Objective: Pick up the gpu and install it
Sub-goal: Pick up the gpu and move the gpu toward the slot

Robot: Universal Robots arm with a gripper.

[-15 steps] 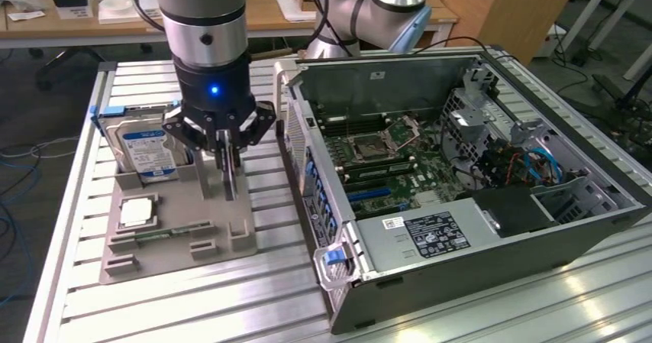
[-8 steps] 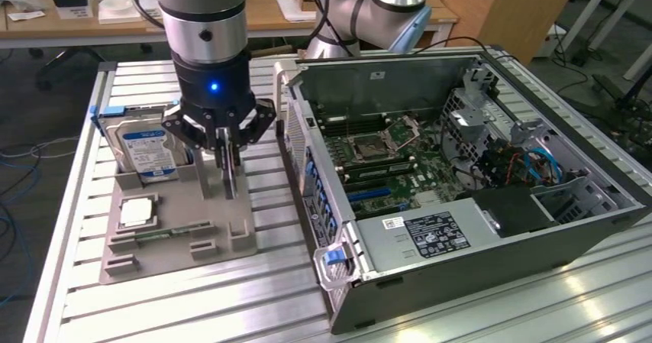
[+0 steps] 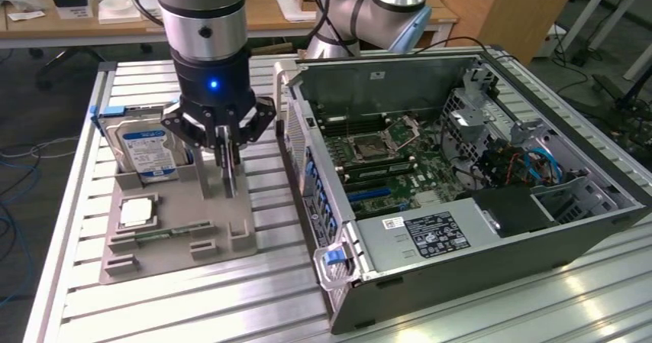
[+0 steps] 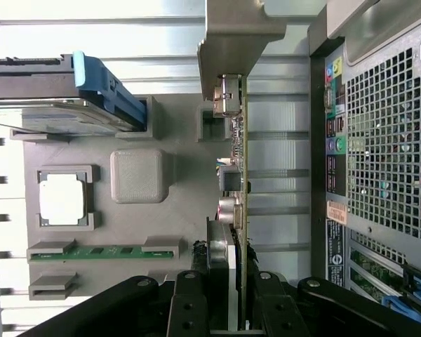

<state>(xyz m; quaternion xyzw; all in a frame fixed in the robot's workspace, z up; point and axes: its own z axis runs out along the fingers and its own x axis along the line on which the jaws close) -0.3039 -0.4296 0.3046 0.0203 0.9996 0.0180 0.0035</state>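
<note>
1. Boxy silver hard drive (image 3: 148, 150) with a blue-and-white label: we find it standing on edge in a grey moulded plastic tray (image 3: 198, 205), near the hand on the exterior view's left.
2. Square silver processor chip (image 3: 137, 211): flat in a tray pocket, farther from the hand than the drive.
3. Narrow green memory stick (image 3: 168, 233): in a tray slot, apart from the hand.
4. Black two-finger gripper (image 3: 225, 190): pointing straight down over the tray, jaws narrowed and closed on the card.
5. Thin green circuit-board gpu (image 4: 231, 182) with black components and a silver end bracket: on edge between the fingers. We cannot tell whether it has cleared the tray.
6. Open dark metal computer case (image 3: 459, 282): on its side, close to the hand on the exterior view's right.
7. Slatted aluminium table (image 3: 153, 305): under the hand.
</note>
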